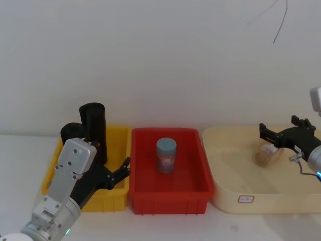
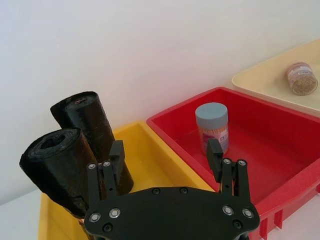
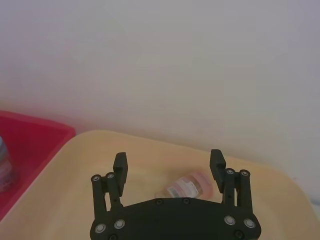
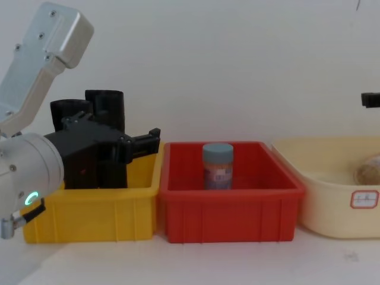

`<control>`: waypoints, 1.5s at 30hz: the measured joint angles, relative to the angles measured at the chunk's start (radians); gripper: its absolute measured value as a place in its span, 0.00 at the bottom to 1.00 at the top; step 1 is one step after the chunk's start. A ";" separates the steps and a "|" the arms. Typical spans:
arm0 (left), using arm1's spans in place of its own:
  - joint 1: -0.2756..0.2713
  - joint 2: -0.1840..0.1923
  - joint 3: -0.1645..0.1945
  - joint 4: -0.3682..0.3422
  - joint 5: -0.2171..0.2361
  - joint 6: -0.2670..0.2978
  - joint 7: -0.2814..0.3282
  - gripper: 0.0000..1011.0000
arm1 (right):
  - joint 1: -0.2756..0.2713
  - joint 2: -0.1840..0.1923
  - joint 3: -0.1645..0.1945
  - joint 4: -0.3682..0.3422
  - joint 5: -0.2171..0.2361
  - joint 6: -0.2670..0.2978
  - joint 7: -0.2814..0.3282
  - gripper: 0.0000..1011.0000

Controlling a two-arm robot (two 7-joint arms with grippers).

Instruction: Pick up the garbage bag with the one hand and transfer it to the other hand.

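Two black rolls stand side by side in the left part of the yellow bin [image 1: 116, 193]. The shorter one, on the left, is the garbage bag [image 1: 70, 131] [image 4: 69, 112] [image 2: 56, 165]; the taller roll [image 1: 93, 124] [image 4: 106, 102] stands to its right. My left gripper [image 1: 122, 170] [image 2: 165, 152] [image 4: 148, 139] hangs open over the yellow bin, just in front and to the right of the rolls, holding nothing. Its body hides the rolls' lower parts. My right gripper [image 1: 279, 131] [image 3: 168, 160] is open above the beige tray [image 1: 235, 193], far from the bag.
A red bin [image 1: 168, 198] between the yellow bin and the beige tray holds an upright blue-lidded jar [image 1: 166, 154] [image 2: 212, 125] [image 4: 218, 165]. A small jar [image 1: 265, 154] [image 3: 187, 186] lies on its side in the tray, below the right gripper. A white wall stands close behind.
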 joint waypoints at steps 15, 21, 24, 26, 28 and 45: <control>0.011 -0.003 -0.020 -0.031 0.016 0.025 0.038 0.99 | -0.011 0.002 0.010 0.005 0.000 0.006 -0.009 0.99; 0.031 -0.006 -0.044 -0.072 0.031 0.063 0.086 0.99 | -0.012 0.003 0.012 0.006 0.000 0.006 -0.011 0.99; 0.045 -0.008 -0.061 -0.096 0.036 0.086 0.112 0.99 | -0.013 0.003 0.012 0.006 0.000 0.006 -0.012 0.99; 0.060 -0.011 -0.076 -0.118 0.038 0.108 0.134 0.99 | -0.013 0.003 0.013 0.006 0.000 0.007 -0.012 0.99; 0.070 -0.014 -0.086 -0.133 0.038 0.125 0.150 0.99 | -0.013 0.003 0.013 0.006 0.000 0.007 -0.012 0.99; 0.193 -0.069 -0.192 -0.268 -0.034 0.255 0.242 0.99 | -0.015 0.003 0.015 0.006 0.000 0.008 -0.013 0.99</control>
